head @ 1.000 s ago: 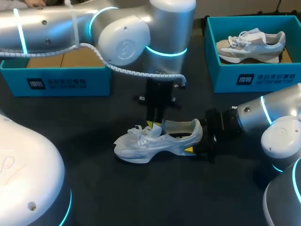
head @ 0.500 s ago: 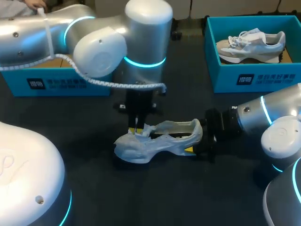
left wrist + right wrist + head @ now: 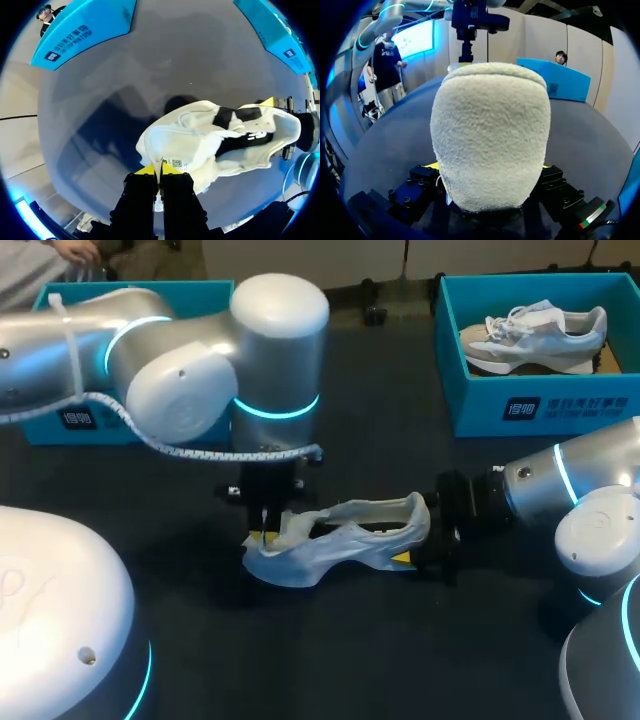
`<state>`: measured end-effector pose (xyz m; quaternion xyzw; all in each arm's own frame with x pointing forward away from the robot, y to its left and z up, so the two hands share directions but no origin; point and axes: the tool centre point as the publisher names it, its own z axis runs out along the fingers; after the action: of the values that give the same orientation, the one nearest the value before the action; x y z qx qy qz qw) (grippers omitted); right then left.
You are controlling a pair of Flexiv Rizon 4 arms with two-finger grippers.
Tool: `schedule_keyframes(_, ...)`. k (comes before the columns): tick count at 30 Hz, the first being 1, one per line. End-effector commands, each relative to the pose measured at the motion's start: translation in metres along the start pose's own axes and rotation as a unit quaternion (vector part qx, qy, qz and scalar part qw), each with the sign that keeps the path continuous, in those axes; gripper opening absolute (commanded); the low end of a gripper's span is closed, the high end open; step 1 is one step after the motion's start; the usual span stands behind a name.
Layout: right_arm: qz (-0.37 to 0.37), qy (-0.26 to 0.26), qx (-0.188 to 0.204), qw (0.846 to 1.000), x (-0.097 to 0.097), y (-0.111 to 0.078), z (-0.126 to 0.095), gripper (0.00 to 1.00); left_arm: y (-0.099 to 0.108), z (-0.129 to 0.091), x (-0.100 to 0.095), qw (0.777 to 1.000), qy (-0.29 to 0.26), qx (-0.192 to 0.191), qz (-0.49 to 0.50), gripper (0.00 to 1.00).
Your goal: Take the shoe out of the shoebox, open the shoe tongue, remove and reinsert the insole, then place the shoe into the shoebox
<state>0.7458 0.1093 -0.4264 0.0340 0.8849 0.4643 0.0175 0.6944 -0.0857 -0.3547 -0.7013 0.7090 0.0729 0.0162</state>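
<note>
Table [image 3: 350, 640]: dark, bare on the near side of the shoe [image 3: 345, 535] and across the middle strip behind it. Left box [image 3: 45, 425] sits back-left, half hidden by the left arm. Right box [image 3: 540, 405] sits back-right, well apart from the shoe, with a second shoe [image 3: 535, 335] inside. In the left wrist view the table's curved edge runs well clear of the shoe.

Shoe: white, mid-table, outside both boxes, toe toward the left arm, heel toward the right arm.

Left gripper [image 3: 160, 172]: comes straight down over the toe end, fingers pressed together on the edge of the tongue [image 3: 172, 159], which is drawn out toward the toe.

Right gripper [image 3: 490, 170]: slanting down toward the table, fingers clamped on either side of the heel. The fleecy heel fills the space between them, with yellow tips just showing at both sides.
</note>
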Motion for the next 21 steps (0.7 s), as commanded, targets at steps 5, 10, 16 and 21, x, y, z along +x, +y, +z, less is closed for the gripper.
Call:
schedule_keyframes(5,0.000,-0.002,0.002,1.000,-0.001,-0.003,0.006,0.00,-0.004,0.027,-0.014,1.000,0.022,0.000,-0.009,0.28)
schedule_keyframes(10,0.000,-0.002,0.002,1.000,-0.001,-0.003,0.006,0.00,-0.008,0.033,-0.018,1.000,0.026,0.000,-0.014,0.37)
schedule_keyframes(16,0.000,-0.002,0.002,1.000,-0.001,-0.003,0.006,0.00,-0.010,0.016,-0.023,0.999,0.043,0.011,0.001,1.00)
schedule_keyframes(21,0.000,-0.002,0.002,1.000,-0.001,-0.003,0.006,0.00,-0.017,-0.008,-0.024,0.997,0.052,0.033,0.043,1.00)
